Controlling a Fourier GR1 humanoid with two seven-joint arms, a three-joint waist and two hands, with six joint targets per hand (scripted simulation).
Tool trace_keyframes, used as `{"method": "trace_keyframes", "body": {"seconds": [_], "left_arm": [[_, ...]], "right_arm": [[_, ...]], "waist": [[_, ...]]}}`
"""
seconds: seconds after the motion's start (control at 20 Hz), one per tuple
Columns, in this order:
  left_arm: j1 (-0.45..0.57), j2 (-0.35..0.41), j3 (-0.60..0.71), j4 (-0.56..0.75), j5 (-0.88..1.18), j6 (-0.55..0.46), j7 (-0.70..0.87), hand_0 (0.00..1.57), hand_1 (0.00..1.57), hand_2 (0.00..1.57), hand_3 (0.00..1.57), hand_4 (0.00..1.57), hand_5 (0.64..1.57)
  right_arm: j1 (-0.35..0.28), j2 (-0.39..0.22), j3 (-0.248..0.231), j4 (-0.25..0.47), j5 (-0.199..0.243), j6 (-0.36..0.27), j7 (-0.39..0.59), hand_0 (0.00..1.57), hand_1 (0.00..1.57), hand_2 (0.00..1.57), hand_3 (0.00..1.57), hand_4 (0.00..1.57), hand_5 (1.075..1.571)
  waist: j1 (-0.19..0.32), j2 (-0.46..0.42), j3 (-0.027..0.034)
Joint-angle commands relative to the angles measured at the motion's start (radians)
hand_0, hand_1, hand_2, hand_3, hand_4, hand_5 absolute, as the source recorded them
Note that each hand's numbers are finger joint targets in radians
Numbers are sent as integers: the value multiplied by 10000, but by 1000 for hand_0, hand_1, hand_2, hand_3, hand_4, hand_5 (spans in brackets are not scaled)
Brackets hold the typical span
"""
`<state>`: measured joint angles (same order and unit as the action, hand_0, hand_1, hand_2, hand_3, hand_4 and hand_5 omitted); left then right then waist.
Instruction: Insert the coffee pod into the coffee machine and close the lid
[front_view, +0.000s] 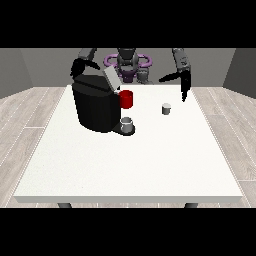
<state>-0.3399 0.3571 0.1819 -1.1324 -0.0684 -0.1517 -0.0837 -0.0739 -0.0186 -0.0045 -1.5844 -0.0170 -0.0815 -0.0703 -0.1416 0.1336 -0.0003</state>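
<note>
White table (125, 165) stretched nearest me. On it, small grey cup (128, 124) sat on base of black coffee machine (95, 106); machine's lid (111, 78) stood tilted open, red part (126, 99) at its side. Coffee pod (166, 108) stood alone on table, well right of machine. Farther back, hand at view's right (183, 84) hung above and beyond pod, fingers straight, holding nothing. Hand at view's left (78, 67) hovered behind machine; finger position impossible to tell.

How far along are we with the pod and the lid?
Nothing looks done. The small grey coffee pod sits on the white table, ungrasped. The hand at the view's right hangs above it. The black coffee machine's grey lid is raised. Left: grasp, insert, close.
</note>
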Motion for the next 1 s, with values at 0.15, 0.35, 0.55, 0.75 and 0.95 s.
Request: {"method": "trace_keyframes", "body": {"seconds": [0.15, 0.35, 0.55, 0.75, 0.95], "left_arm": [[-870, 21, -132, 1567, -720, 358, -409, 0, 0, 0, 0, 0, 1571], [-1496, 220, -386, 2139, -1103, 97, -34, 0, 0, 0, 0, 0, 1571], [-1721, 335, -488, 3091, -1638, 198, -439, 0, 0, 198, 0, 0, 1571], [-1581, 441, -604, 3396, -2097, 438, -820, 223, 223, 529, 222, 0, 1571], [-1984, 36, -808, 3975, -2577, 1008, -451, 807, 807, 847, 501, 0, 1571]], "right_arm": [[-1280, -127, -437, 472, 20, -442, 807, 0, 0, 0, 0, 372, 1571], [-1628, -217, -659, 1107, 86, -566, 736, 0, 0, 0, 0, 407, 1571], [-1008, 174, 300, 878, 760, -981, 613, 0, 0, 0, 0, 424, 1571], [-938, -382, -435, 1428, 261, -250, 21, 0, 0, 0, 0, 356, 1571], [-1578, 170, 42, 1447, 760, -1395, 753, 0, 0, 0, 0, 386, 1571]], "waist": [[192, 754, 0], [239, 739, 2], [-8, 502, -1], [12, 573, 1], [159, 562, -1]]}}
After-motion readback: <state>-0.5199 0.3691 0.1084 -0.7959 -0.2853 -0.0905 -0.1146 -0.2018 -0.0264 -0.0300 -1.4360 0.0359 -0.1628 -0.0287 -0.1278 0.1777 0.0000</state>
